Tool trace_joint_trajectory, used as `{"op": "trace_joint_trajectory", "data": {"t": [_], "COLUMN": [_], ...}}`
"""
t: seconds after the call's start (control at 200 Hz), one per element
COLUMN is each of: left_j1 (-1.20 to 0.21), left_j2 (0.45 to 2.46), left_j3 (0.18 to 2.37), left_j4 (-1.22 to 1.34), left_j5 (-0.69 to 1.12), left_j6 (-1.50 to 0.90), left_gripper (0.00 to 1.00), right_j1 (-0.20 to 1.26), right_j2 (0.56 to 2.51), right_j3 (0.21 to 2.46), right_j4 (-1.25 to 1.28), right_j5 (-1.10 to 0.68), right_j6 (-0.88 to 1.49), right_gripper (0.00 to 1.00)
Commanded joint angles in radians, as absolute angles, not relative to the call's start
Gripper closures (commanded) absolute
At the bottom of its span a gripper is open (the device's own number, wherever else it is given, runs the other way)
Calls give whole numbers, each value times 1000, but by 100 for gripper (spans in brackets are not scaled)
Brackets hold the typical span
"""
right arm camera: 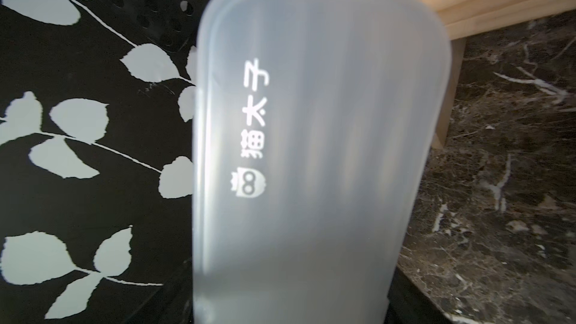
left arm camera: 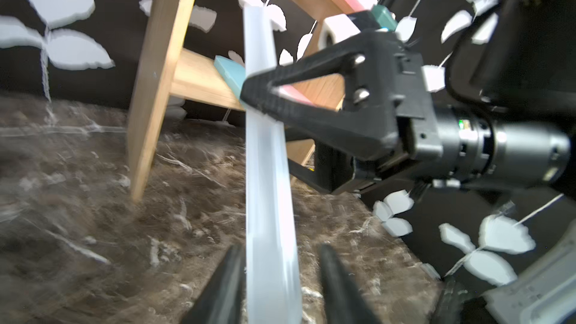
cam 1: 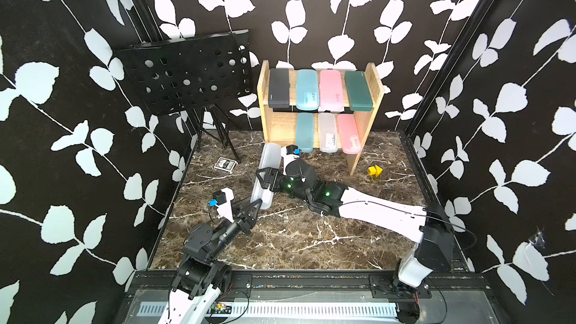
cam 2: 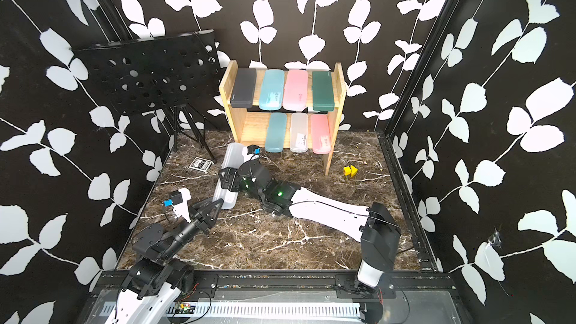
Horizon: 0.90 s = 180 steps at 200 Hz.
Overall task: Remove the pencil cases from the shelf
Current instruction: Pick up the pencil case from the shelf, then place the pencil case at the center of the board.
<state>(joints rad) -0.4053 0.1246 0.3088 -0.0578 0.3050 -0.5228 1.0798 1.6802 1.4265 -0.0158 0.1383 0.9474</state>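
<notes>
The bamboo shelf (cam 1: pixel 371 88) holds black (cam 1: pixel 278 88), light-blue (cam 1: pixel 307 90), pink (cam 1: pixel 331 90) and dark green (cam 1: pixel 358 90) pencil cases on top. Below lie teal (cam 1: pixel 304 132), frosted clear (cam 1: pixel 327 132) and pink (cam 1: pixel 348 134) ones. Another frosted clear pencil case (cam 1: pixel 268 155) is off the shelf, in front of its left side. My right gripper (cam 1: pixel 264 179) is shut across its width. My left gripper (cam 1: pixel 257 204) is open at its near end. In the left wrist view the case (left arm camera: pixel 265 157) passes edge-on between my fingers (left arm camera: pixel 230 275), with a gap on one side.
A black perforated music stand (cam 1: pixel 187 73) on a tripod stands at the back left. A small black-and-white card box (cam 1: pixel 225 164) lies left of the held case. A yellow object (cam 1: pixel 375 171) sits by the shelf's right foot on the marble table (cam 1: pixel 311 238).
</notes>
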Motion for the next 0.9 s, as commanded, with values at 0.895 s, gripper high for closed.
{"op": "trace_joint_trajectory", "data": {"t": [0.895], "left_j1": [-410], "left_j2": [535], "left_j3": [320], "left_j4": [196], "left_j5": [218], "left_j6": [-514], "left_gripper": [1], "right_j1": [299], "right_j2": [1614], "right_j3": [1079], "right_j4": [-958], "right_j5": [92], "right_j6": [180], "right_gripper": [100]}}
